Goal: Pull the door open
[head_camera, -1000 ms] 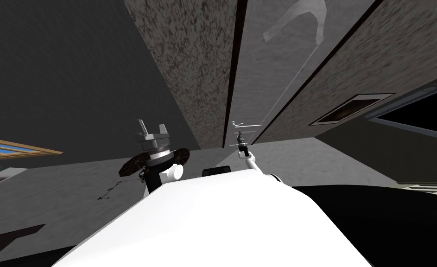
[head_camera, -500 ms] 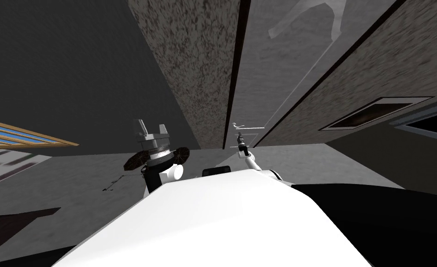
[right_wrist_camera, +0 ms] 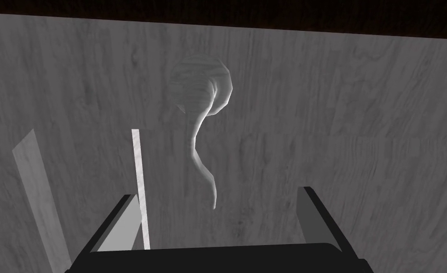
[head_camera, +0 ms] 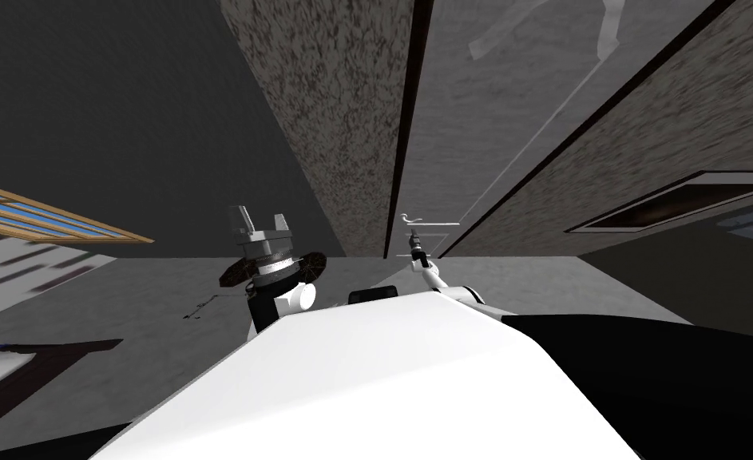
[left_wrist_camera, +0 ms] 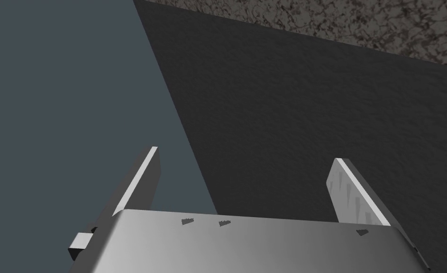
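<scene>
While the right gripper is held up at the pale grey, wood-grained door, its two blades are seen standing apart, and nothing is clamped. Between them the free end of the light grey, curved lever handle is framed. The lever is traced from its round rose to a tip lying between the open blades, about midway. That tip is not touched by either blade. Just beside the handle, a thin white strip is drawn on the door face, close to one blade.

From the head view, the same handle is picked out near the dark gap at the door's edge, and the right gripper is placed just on the robot's side of it, pointed at it. Rough, speckled grey-brown wall is seen to both sides of the door. Well apart from the handle, on the robot's left of it, the left gripper is raised. Its fingers are spread wide, with nothing held between them.
</scene>
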Controlling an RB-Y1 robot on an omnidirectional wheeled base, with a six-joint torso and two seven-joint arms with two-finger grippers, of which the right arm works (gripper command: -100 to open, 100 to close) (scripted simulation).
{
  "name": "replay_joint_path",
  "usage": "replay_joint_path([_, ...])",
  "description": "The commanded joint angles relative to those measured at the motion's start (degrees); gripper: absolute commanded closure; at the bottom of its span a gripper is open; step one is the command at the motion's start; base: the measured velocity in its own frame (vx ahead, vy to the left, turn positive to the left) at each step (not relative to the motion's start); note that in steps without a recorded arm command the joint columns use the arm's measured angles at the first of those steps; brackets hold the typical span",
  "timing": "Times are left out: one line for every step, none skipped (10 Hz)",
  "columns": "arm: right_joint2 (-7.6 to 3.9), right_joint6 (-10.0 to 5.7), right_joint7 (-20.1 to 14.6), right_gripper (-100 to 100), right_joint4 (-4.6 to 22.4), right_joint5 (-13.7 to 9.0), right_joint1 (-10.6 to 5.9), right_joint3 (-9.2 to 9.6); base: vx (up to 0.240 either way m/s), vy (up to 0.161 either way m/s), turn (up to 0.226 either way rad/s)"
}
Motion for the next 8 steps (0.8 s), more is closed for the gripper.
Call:
replay_joint_path([-0.22,-0.18,-0.16,-100,2.5,-0.17,-1.11,-0.27,0.034,-0.089,0.115])
replay_joint_path([-0.32,-0.28,-0.22,-100,3.49,-0.23,-1.57,-0.37,0.022,-0.087,0.069])
replay_joint_path([-0.41,-0.35,-0.27,-100,4.26,-0.28,-1.93,-0.44,0.025,-0.075,0.048])
replay_joint_path([-0.51,-0.45,-0.34,-100,5.24,-0.34,-2.38,-0.54,0.026,-0.058,0.062])
replay_joint_path([-0.46,-0.2,-0.3,-100,4.37,-0.3,-2.03,-0.48,0.01,-0.025,0.014])
replay_joint_path([-1.7,-0.79,-1.31,-100,4.85,-0.63,-1.32,-0.85,0.106,0.023,0.113])
replay_joint_path([-2.09,-0.98,-1.63,-100,4.97,-0.73,-1.09,-0.97,0.168,0.019,0.122])
replay_joint_path([-2.96,-1.39,-2.33,-100,5.26,-0.96,-0.56,-1.22,0.178,0.006,0.132])
